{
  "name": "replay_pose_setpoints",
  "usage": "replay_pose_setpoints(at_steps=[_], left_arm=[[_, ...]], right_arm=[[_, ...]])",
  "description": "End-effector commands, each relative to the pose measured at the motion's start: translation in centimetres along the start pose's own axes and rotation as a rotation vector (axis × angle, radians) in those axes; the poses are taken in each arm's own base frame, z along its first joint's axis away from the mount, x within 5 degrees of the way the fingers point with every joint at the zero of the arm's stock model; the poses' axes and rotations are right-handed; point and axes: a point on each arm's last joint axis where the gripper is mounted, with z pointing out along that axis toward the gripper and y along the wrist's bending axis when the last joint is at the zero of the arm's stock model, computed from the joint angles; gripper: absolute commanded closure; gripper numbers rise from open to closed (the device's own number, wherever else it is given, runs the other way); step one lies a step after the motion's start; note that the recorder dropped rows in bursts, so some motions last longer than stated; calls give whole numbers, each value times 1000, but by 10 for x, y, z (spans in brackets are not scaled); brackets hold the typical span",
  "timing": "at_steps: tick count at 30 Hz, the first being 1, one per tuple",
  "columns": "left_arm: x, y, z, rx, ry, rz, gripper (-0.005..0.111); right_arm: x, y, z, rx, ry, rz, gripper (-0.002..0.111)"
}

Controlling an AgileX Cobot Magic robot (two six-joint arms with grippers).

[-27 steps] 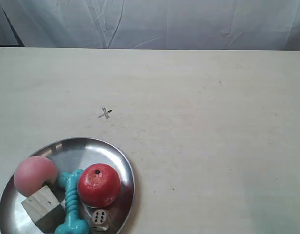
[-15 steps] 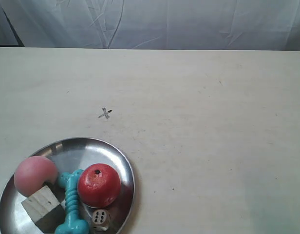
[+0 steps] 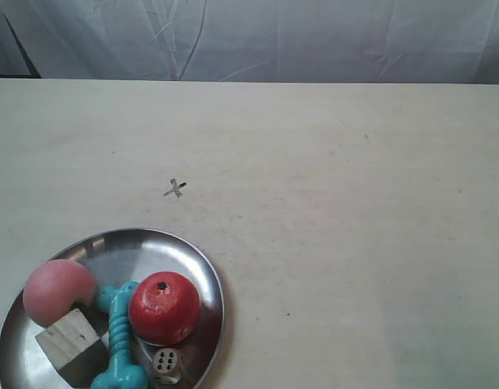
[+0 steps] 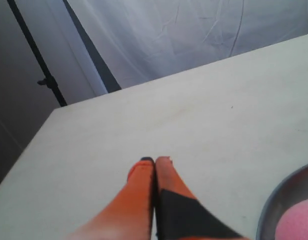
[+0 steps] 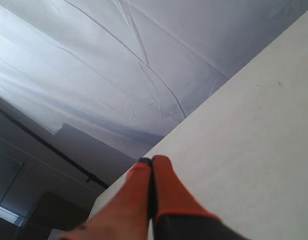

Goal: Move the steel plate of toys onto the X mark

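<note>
My left claw (image 4: 155, 160) is pinched closed, its smooth orange fingers (image 4: 141, 176) pressed flat together, one with a black patch. It sits over the matte cream table (image 4: 144, 115). Close by it I see a curved arc of the plate (image 4: 272, 210), polished steel, with the fuzzy-looking pink ball (image 4: 300, 226) inside.

My right claw (image 5: 151, 160) is closed too, orange tips touching, high over bare tabletop, well short of its far edge. Wrinkled white cloth (image 5: 144, 60) hangs behind.

In the exterior view the round, shallow plate (image 3: 140, 250) lies at the near left, partly cut off by the frame. It holds the pink ball (image 3: 59, 290) at its left, a glossy red ball (image 3: 164, 308) with a small hole on top, a knobbly teal bone (image 3: 120, 344) between them, a wooden cube (image 3: 70, 339) and a pale die (image 3: 167, 365) showing six pips. The X mark (image 3: 176, 189), a thin grey cross, lies farther out on the table, apart from the plate's far rim.
</note>
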Motion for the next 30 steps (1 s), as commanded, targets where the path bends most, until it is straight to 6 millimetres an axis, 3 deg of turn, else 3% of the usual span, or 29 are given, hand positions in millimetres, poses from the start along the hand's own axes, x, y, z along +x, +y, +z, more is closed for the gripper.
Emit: replay_pose_setpoints(at_steps=[1, 7, 15, 16, 18, 19, 21, 25, 27, 30], left_arm=[[-12, 2, -1, -34, -141, 100, 107], [-44, 1, -12, -50, -521, 113, 107], [-63, 1, -27, -59, -790, 100, 107], [-72, 2, -37, -38, -932, 13, 107], [-78, 10, -47, 173, -1065, -523, 107], [-80, 14, -43, 178, -989, -623, 107], [-78, 14, -31, 134, -724, -597, 107], [-64, 15, -1, 94, -234, -864, 107], [-72, 14, 13, 98, -54, -869, 107], [-104, 6, 36, 201, 224, -689, 107]], right_arm=[[-1, 0, 0, -3, -18, 19, 108], [13, 4, -1, -37, 145, 115, 108], [27, 13, -5, -105, 308, 262, 108], [28, 16, -6, -128, 339, 309, 108], [32, 19, -8, -152, 393, 325, 108], [35, 19, -10, -164, 422, 299, 108], [33, 24, -11, -190, 422, 247, 108], [7, 42, -12, -226, 246, 117, 108], [1, 41, -6, -159, 230, 14, 108], [2, 28, 17, 50, 356, -138, 108]])
